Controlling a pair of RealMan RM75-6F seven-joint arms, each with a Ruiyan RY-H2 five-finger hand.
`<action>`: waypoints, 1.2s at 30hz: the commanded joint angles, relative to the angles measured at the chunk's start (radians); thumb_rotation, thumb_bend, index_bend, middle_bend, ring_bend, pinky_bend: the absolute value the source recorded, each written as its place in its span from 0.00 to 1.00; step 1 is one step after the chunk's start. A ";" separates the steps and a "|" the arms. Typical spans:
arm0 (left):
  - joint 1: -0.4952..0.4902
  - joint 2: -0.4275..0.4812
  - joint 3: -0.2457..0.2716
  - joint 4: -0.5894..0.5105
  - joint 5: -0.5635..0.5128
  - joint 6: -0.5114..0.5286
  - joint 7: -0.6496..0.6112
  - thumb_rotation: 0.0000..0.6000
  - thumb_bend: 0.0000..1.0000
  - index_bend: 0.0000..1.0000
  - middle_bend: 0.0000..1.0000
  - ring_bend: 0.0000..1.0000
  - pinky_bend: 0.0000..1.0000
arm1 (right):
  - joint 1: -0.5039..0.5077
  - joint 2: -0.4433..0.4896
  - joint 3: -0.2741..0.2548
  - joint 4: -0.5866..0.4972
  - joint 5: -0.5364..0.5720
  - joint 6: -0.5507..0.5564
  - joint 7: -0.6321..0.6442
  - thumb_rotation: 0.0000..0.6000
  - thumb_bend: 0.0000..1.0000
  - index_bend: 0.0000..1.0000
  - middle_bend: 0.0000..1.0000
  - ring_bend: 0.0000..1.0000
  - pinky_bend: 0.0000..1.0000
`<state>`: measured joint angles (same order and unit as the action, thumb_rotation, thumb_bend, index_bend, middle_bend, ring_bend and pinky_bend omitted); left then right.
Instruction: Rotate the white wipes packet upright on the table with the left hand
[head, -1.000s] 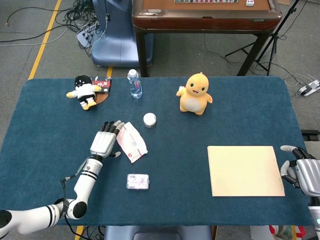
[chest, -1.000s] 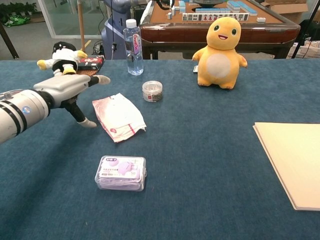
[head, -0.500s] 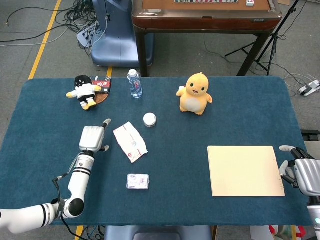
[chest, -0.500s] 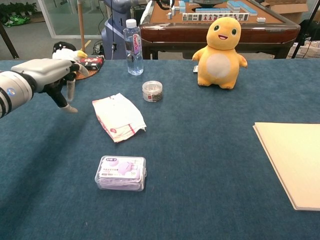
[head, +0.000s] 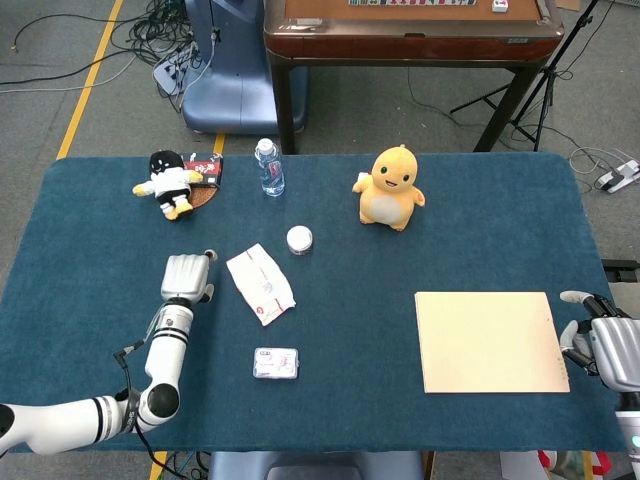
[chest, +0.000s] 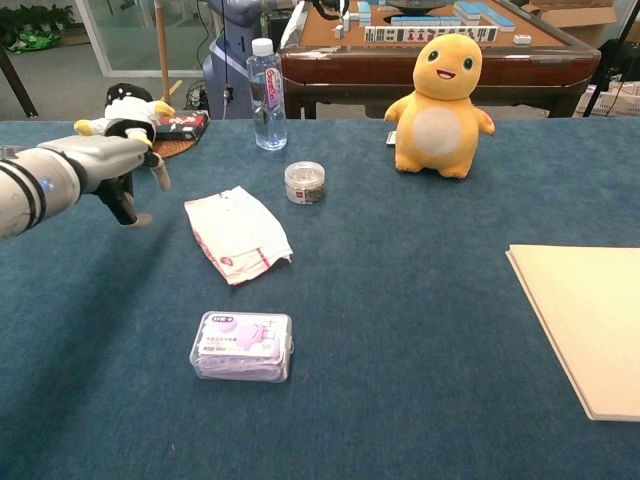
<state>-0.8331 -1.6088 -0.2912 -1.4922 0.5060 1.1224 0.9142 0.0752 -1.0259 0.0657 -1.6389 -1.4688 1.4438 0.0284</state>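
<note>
Left hand (head: 186, 275): seen just left of the wipes packet, apart from it; nothing is held. In the chest view (chest: 112, 160) the fingers are curled downward over the blue table (head: 400, 400), neither widely spread nor pinched on anything.
Wipes packet (head: 261, 283): white with red trim, lying flat and slanted on the table, between the left hand and the small round tin (head: 299, 239); also seen in the chest view (chest: 237, 233).
Step in hand: judged as the approach; the packet is not yet touched.
Next move: the hand is to be brought right onto the packet's near edge, then the packet turned to straighten it.
Small plastic box (head: 276, 363): near the table's front edge, clear of the work.
Right hand (head: 605, 345): at the far right table edge, fingers loosely apart, nothing held.
</note>
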 joint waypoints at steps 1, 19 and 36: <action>-0.022 -0.010 0.003 0.009 -0.035 -0.012 0.019 1.00 0.39 0.24 1.00 0.99 1.00 | 0.000 0.001 0.001 0.001 0.000 0.001 0.002 1.00 0.21 0.29 0.30 0.24 0.50; -0.100 -0.020 0.012 0.000 -0.162 -0.020 0.068 1.00 0.40 0.24 1.00 1.00 1.00 | -0.001 0.007 0.002 0.002 0.002 0.001 0.018 1.00 0.21 0.29 0.30 0.24 0.50; -0.152 -0.024 0.044 -0.051 -0.187 -0.003 0.080 1.00 0.40 0.25 1.00 1.00 1.00 | -0.002 0.012 0.006 0.003 0.008 0.001 0.029 1.00 0.21 0.29 0.30 0.24 0.50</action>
<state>-0.9819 -1.6312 -0.2507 -1.5370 0.3134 1.1147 0.9968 0.0729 -1.0139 0.0717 -1.6357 -1.4606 1.4446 0.0577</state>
